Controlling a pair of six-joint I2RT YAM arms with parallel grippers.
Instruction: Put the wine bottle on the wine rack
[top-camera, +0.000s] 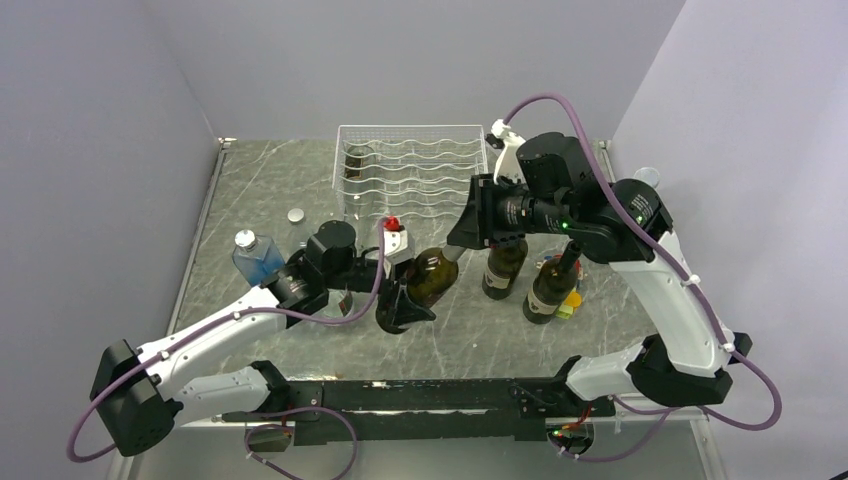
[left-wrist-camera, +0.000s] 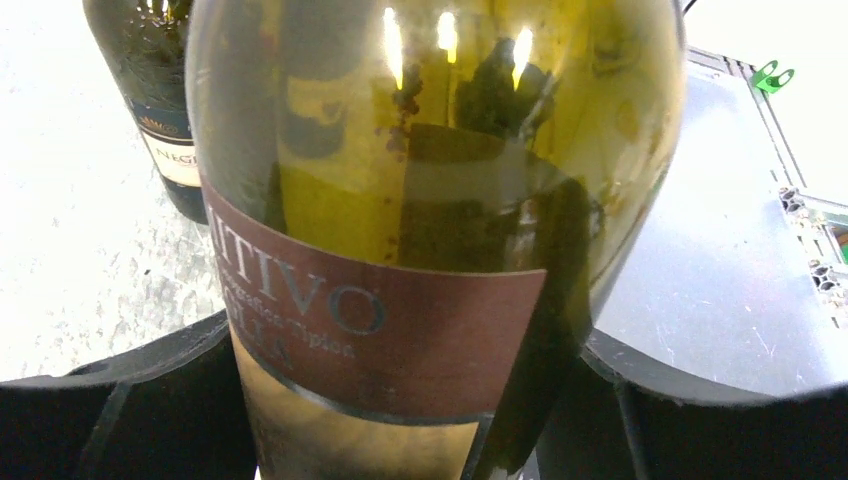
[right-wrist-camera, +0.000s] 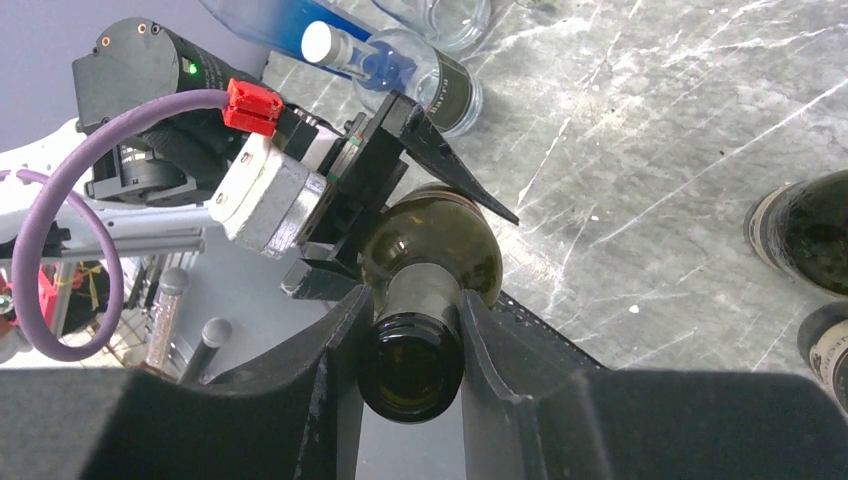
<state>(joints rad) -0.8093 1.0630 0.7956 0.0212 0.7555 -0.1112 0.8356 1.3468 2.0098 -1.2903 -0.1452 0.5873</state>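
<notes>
A green wine bottle (top-camera: 432, 276) with a red-brown label is held tilted between both arms, in front of the white wire wine rack (top-camera: 412, 170). My left gripper (top-camera: 405, 302) is shut on the bottle's body, which fills the left wrist view (left-wrist-camera: 430, 180), with a finger on each side. My right gripper (top-camera: 462, 236) is shut on the bottle's neck (right-wrist-camera: 412, 330), just below the open mouth. The rack stands at the back of the table, beyond the bottle, with a dark item in its left cradle.
Two dark wine bottles (top-camera: 505, 266) (top-camera: 550, 286) stand under the right arm; they also show in the right wrist view (right-wrist-camera: 800, 230). A clear blue bottle (top-camera: 256, 256) and a small round cap (top-camera: 296, 215) sit at the left. Grey walls close in both sides.
</notes>
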